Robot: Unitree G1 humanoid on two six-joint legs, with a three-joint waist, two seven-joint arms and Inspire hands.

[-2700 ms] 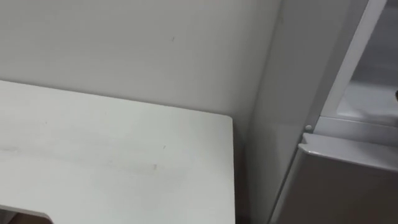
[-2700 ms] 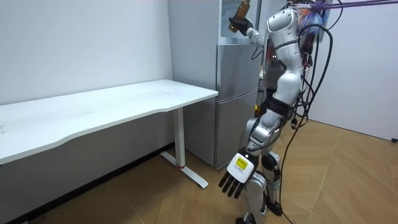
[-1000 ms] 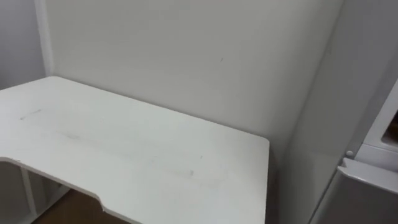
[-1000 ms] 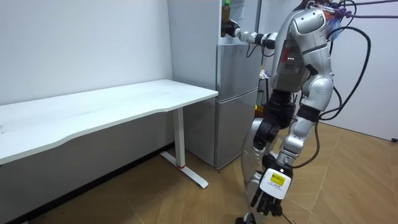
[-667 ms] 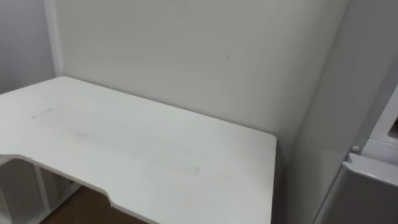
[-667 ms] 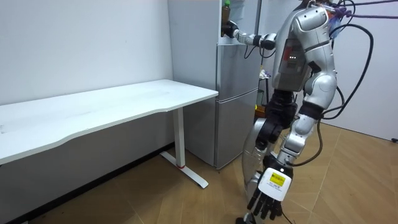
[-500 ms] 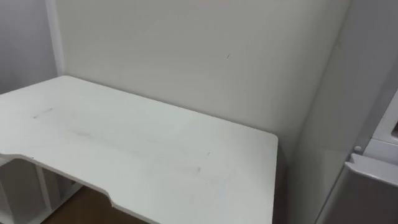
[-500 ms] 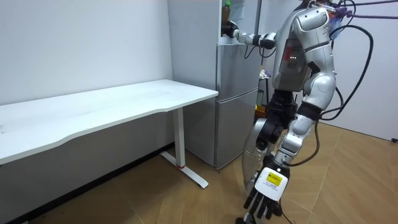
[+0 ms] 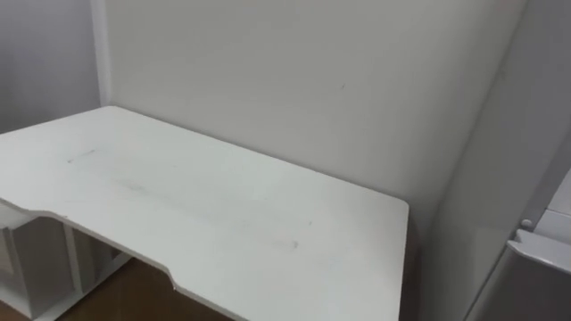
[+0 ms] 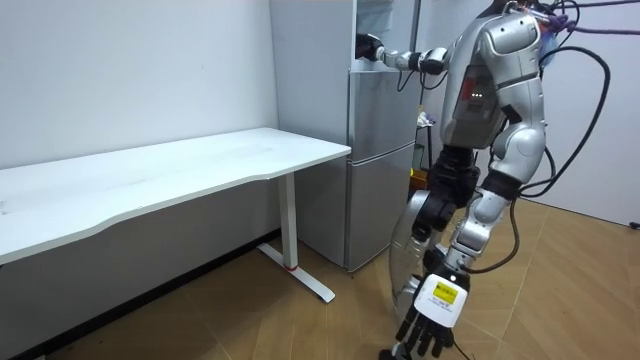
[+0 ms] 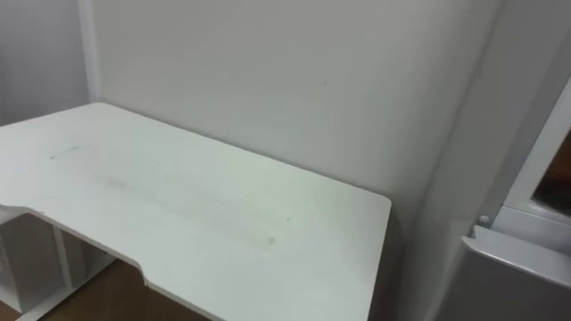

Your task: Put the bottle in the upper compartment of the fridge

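The long white desk (image 9: 223, 223) stands beside the tall grey fridge (image 10: 380, 170), with the robot at the fridge front. Its right hand (image 10: 368, 46) reaches to the open upper compartment (image 10: 388, 25); whether it grasps anything I cannot tell. The left hand (image 10: 432, 318) hangs low, fingers relaxed. A moment ago the brown bottle rose above the right hand; now I cannot locate it, so probably it went inside.

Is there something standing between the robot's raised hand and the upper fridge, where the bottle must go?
Nothing visible does. The right hand is at the mouth of the open upper fridge, with no object between them. Whether it holds the bottle cannot be told.
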